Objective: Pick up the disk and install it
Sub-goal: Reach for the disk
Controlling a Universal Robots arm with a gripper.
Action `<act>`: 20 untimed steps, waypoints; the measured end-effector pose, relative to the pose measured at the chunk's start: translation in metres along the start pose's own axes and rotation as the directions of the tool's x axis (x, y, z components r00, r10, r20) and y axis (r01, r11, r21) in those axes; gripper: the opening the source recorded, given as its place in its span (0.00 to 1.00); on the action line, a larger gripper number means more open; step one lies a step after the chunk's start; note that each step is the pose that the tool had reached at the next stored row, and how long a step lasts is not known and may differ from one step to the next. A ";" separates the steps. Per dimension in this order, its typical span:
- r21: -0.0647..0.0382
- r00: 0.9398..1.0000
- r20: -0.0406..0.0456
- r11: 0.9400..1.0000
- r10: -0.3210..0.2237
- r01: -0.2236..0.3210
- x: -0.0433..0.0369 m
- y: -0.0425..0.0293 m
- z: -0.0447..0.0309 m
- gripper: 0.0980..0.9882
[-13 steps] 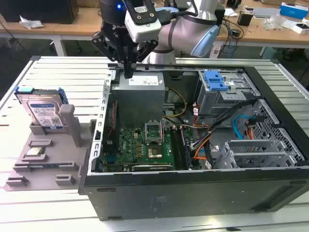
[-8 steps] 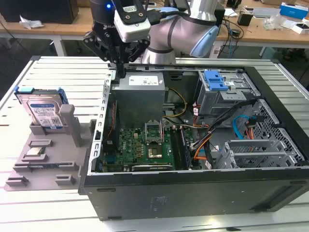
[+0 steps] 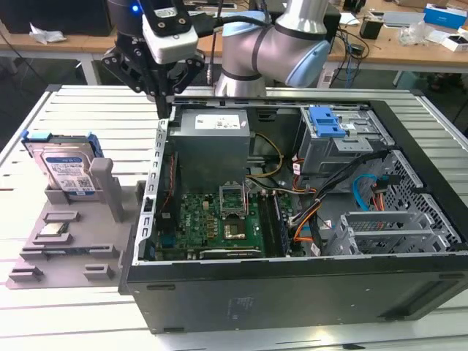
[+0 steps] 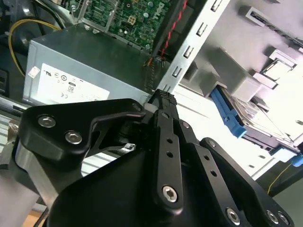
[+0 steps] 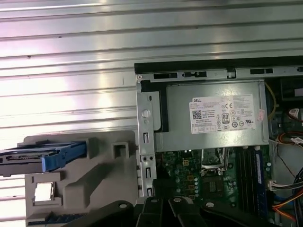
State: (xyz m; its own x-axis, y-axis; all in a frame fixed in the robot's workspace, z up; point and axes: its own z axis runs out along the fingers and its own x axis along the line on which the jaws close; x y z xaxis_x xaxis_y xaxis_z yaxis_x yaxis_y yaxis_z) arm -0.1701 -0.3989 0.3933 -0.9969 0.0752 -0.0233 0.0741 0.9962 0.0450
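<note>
Exterior view, going left to right. The disk [image 3: 66,167] is standing on edge in a slot at the far end of the grey holder [image 3: 88,252], label facing out, blue rails along its sides. The holder is lying on the slatted counter [image 3: 80,110]. A chip [image 3: 51,229] is sitting in a pocket of the holder, nearer the camera than the disk.

The pincer [image 3: 163,108] is hanging above the far corner of the open case [image 3: 292,292] on the exterior view's left. It is just beside the power supply [image 3: 212,146] and well apart from the disk. Its fingers are pressing together and clamping nothing. In the second wrist view the fingertips [image 4: 163,98] are meeting over the case's edge rail, with the disk's blue rail [image 4: 228,112] off to one side.

Further along, the board [image 3: 208,216] is lying inside the case. The cage [image 3: 344,157] with its blue latch [image 3: 325,122] is sitting at the exterior view's right. I cannot tell whether a drive is sitting in it.

Progress, judging from this: nothing is done. The disk is not yet picked, and both the grasp and the install are remaining.
</note>
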 end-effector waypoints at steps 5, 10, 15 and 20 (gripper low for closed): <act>0.000 1.000 0.000 1.000 0.000 0.000 0.0174 -0.0013 -0.0004 0.01; 0.000 1.000 0.000 1.000 0.000 0.000 0.0458 -0.0034 -0.0012 0.01; 0.000 1.000 0.000 1.000 0.000 0.000 0.0590 -0.0044 -0.0016 0.01; 0.000 1.000 0.000 1.000 0.000 0.000 0.0717 -0.0053 -0.0019 0.01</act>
State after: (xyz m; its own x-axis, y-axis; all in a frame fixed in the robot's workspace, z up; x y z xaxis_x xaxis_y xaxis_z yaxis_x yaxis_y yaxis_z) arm -0.2421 -0.3989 0.3933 -0.9969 0.0753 -0.0233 0.0742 0.9962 0.0451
